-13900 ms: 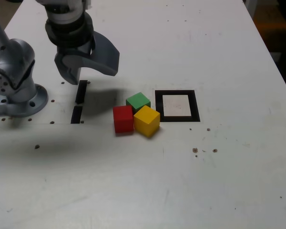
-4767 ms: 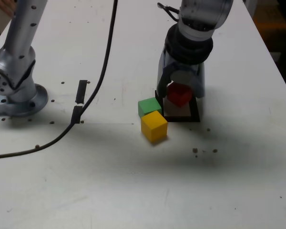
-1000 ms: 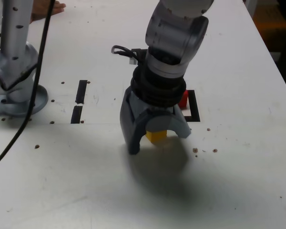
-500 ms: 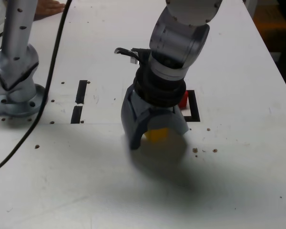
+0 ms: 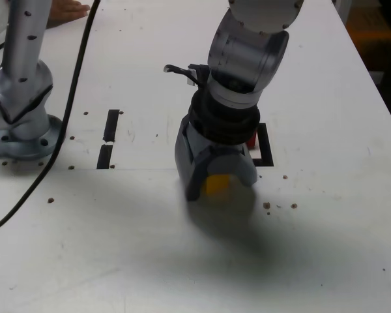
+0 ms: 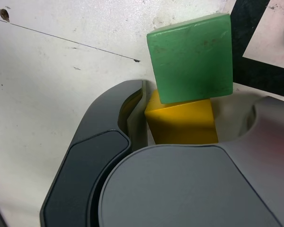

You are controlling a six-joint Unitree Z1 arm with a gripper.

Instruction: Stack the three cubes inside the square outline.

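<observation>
The bench [image 5: 326, 248] is white, with small dark specks and scuffs. A yellow cube [image 5: 216, 184] sits on it, and a green cube [image 6: 191, 59] touches it on the far side. A black square outline [image 5: 266, 151] is taped just behind them, with a red cube [image 5: 251, 139] inside. Two short black strips [image 5: 109, 138] lie toward the exterior view's left, near the grey arm base [image 5: 21, 130]. A black cable [image 5: 32, 186] hangs above the bench.

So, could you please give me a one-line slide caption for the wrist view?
Gripper straddling the yellow cube, the green cube just beyond it beside the black square outline.
</observation>
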